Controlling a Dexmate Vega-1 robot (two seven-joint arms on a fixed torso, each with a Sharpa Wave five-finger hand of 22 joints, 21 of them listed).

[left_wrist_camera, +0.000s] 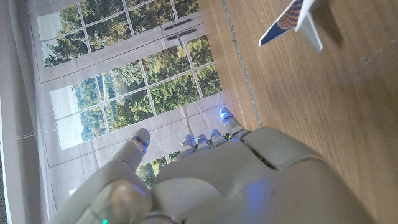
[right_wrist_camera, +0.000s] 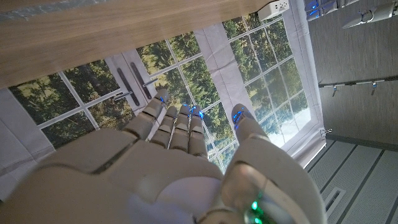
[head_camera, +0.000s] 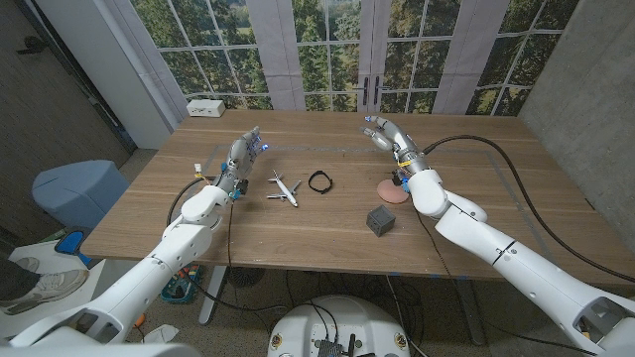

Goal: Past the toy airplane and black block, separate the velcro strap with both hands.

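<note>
The black velcro strap point(head_camera: 318, 181) lies as a closed loop on the table, just right of the white toy airplane point(head_camera: 284, 188) and beyond the dark block point(head_camera: 381, 220). My left hand point(head_camera: 245, 151) is raised to the left of the airplane, fingers apart, holding nothing. My right hand point(head_camera: 387, 134) hovers beyond and to the right of the strap, fingers spread and empty. In the left wrist view my left hand point(left_wrist_camera: 205, 180) shows with the airplane's tail point(left_wrist_camera: 292, 22) on the wood. In the right wrist view my right hand point(right_wrist_camera: 180, 168) points toward the windows.
A pink disc point(head_camera: 394, 191) lies right of the strap, next to my right forearm. A white box point(head_camera: 206, 107) sits at the table's far left corner. A black cable point(head_camera: 506, 164) trails over the right side of the table point(head_camera: 298, 233).
</note>
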